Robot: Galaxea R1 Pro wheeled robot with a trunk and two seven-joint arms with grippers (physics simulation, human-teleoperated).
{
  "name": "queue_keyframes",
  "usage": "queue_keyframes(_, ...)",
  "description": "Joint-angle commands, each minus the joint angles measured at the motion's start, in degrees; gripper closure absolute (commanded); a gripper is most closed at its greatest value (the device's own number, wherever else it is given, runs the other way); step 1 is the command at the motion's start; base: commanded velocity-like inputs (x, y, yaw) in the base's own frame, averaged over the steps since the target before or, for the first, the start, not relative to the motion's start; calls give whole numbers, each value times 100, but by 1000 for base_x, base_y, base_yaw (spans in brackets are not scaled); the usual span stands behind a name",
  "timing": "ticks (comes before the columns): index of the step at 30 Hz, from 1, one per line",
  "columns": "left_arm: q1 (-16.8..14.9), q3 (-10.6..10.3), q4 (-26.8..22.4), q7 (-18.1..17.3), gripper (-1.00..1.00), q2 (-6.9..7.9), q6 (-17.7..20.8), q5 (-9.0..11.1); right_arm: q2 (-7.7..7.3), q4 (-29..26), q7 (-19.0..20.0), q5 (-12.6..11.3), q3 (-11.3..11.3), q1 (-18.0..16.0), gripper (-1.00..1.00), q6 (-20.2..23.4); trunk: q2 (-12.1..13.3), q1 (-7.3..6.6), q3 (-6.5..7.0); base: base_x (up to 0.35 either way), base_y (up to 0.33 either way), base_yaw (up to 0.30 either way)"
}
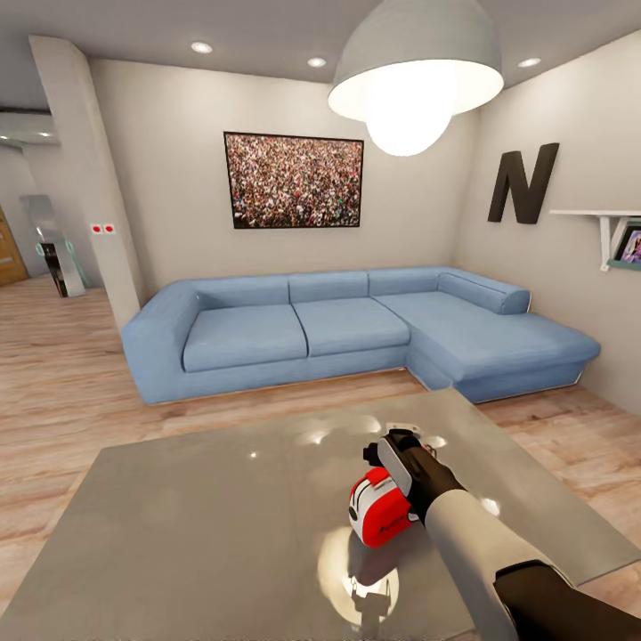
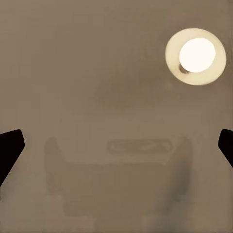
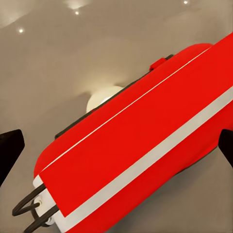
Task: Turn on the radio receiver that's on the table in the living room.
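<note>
Hovering: right gripper (image 1: pixel 392 450) directly above the radio (image 1: pixel 381 509), fingers spread wide, holding nothing.
Radio: standing on the table (image 1: pixel 205 534), toward its right edge.
Left gripper (image 2: pixel 116 145): fingers apart, empty, over bare tabletop.
Risk: a hard press could tip the radio or slide it off the near edge.
Surroundings: sofa (image 1: pixel 267 334) beyond the table, lamp (image 1: pixel 414 67) overhead; nothing blocks the reach.

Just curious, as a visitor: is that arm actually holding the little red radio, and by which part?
Nothing is held: the right gripper hovers open over the radio receiver.
</note>
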Motion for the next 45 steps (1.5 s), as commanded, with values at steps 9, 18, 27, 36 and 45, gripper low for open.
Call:
queue_keyframes(9, 0, 0, 0, 0, -100, 0, 3, 0, 0, 1, 13, 0, 1, 0, -100, 0, 0, 0, 0, 0, 0, 0)
queue_keyframes(18, 0, 0, 0, 2, -100, -1, -4, 0, 0, 1, 20, 0, 1, 0, -100, 0, -321, 176, -144, 0, 0, 0)
queue_keyframes(27, 0, 0, 0, 2, -100, -7, 3, 0, 0, 1, 21, -3, 2, -2, -100, 0, -401, 220, -180, 0, 0, 0)
queue_keyframes(36, 2, 0, 0, 2, -100, -10, 2, 0, 0, 1, 21, 0, 1, -2, -100, 0, -642, 351, -287, 0, 0, 0)
queue_keyframes(45, 0, 0, 0, 2, -100, -10, 3, 0, 0, 1, 21, 0, 1, -1, -100, 0, -722, 395, -323, 0, 0, 0)
